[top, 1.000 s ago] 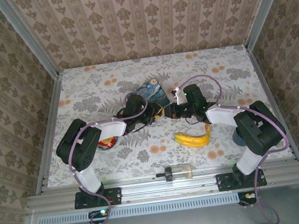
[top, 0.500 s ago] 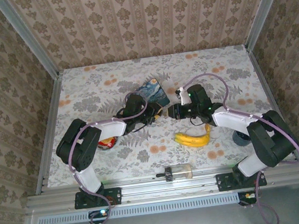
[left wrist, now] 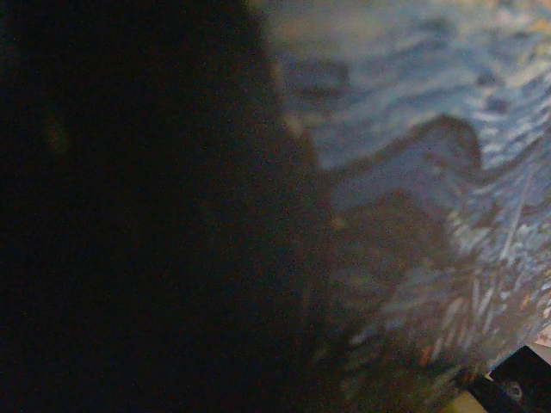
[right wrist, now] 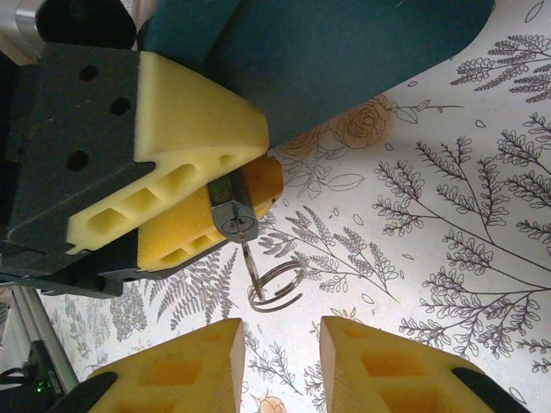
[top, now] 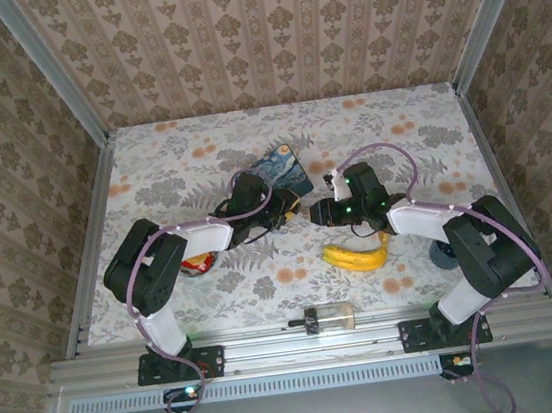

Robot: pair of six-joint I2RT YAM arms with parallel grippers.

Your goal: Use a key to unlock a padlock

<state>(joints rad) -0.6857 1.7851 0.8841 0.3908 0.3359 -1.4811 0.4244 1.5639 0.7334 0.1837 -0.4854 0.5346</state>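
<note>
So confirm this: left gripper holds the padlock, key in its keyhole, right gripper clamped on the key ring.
One thing is wrong: the right gripper is open, its fingers clear of the key ring, as the right wrist view shows. The left gripper does hold the padlock, with the key in its keyhole.

padlock (right wrist: 232, 215): small, keyway end showing, pinched in left claw (right wrist: 225, 200) | key (right wrist: 248, 251): in keyway, ring (right wrist: 277, 284) dangling

You've got one padlock (right wrist: 234, 215), one key (right wrist: 248, 261), one banana (top: 358, 255), one blue tin (top: 284, 168), one clear cylinder (top: 330, 317), one red packet (top: 198, 264).
</note>
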